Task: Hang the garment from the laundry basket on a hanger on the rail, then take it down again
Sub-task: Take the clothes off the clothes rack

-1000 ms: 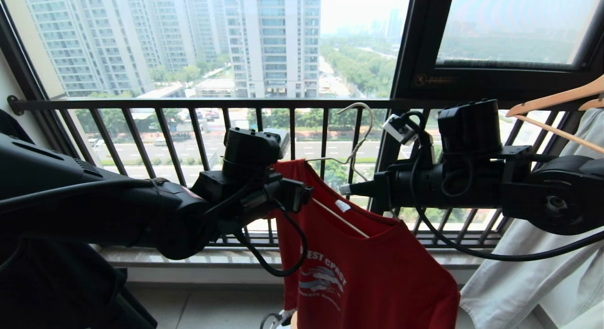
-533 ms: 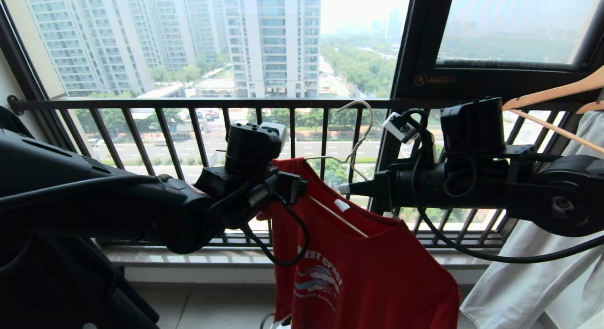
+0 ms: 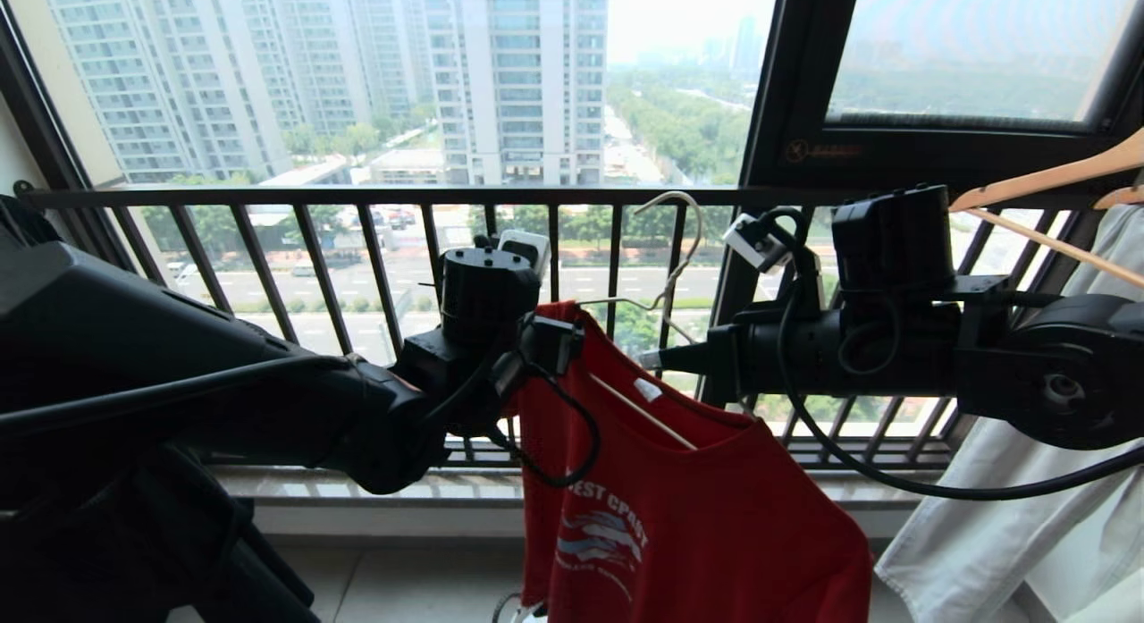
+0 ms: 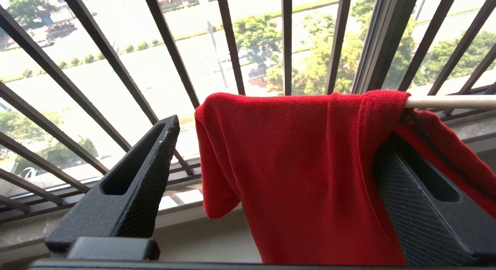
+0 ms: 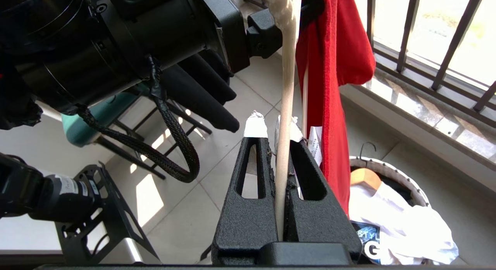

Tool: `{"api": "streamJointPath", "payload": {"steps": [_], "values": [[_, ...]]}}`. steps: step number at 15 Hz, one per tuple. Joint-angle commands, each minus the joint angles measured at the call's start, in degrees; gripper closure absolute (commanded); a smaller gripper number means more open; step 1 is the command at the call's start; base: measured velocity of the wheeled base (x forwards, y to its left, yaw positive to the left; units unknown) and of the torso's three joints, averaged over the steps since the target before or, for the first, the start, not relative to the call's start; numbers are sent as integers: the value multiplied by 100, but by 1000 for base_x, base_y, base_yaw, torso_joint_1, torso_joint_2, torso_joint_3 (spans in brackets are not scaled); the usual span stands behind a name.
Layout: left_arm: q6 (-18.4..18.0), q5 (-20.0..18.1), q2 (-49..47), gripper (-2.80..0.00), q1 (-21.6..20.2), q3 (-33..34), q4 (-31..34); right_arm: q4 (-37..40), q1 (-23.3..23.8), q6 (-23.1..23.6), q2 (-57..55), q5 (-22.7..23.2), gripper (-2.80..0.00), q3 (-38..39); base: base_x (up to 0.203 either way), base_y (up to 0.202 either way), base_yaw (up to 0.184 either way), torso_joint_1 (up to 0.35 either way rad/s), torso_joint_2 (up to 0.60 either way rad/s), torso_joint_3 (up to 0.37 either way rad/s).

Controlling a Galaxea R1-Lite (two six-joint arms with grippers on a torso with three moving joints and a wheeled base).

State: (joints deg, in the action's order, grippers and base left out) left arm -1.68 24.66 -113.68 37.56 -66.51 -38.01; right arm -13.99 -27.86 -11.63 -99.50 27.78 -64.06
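Head view: the red T-shirt (image 3: 679, 507) hangs on the white wire hanger (image 3: 666, 292) in front of the window railing (image 3: 357, 197). It sits lopsided: the left shoulder is up over the hanger's end, while the right side sags below the bare wire. The right gripper (image 3: 657, 359) pinches the hanger near the collar and carries the whole load. The left gripper (image 3: 559, 346) is at the shirt's left shoulder.

Left wrist view: the left gripper (image 4: 271, 184) is spread wide, with the shoulder cloth between its fingers but not pinched; one finger (image 4: 128, 192) stands clear of the fabric. To do this step well, I judge it should seat the shirt evenly, then pull away without snagging the sleeve.

Right wrist view: the right gripper (image 5: 285, 212) is clenched on the hanger's wire, and that hold should stay steady and level. Far below on the floor stands the laundry basket (image 5: 391, 173), with white cloth (image 5: 403, 223) and a wooden hanger (image 5: 364, 177) inside. The rail is not in sight.
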Motion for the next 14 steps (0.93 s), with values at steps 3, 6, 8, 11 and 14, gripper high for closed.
{"api": "streamJointPath", "payload": {"steps": [3, 6, 8, 11, 14], "values": [[-8, 13, -32, -280, -3, 7, -13, -24, -1, -6, -52, 6, 0, -27, 0, 0, 0, 0, 0, 0], [-43, 21, -23, 0, -12, 15, -13, -24, -1, -6, -61, -115, 0, -45, 0, 0, 0, 0, 0, 0], [-43, 21, 3, 0, -8, 26, -13, -24, -1, -6, -71, -124, 0, -47, 0, 0, 0, 0, 0, 0], [-43, 21, 30, 0, -3, 63, -13, -33, 8, -6, -170, -241, 0, -99, 0, 0, 0, 0, 0, 0], [-19, -28, 217, 0, -3, 143, -13, -40, 88, -14, -399, -300, 0, -182, 0, 0, 0, 0, 0, 0]]}}
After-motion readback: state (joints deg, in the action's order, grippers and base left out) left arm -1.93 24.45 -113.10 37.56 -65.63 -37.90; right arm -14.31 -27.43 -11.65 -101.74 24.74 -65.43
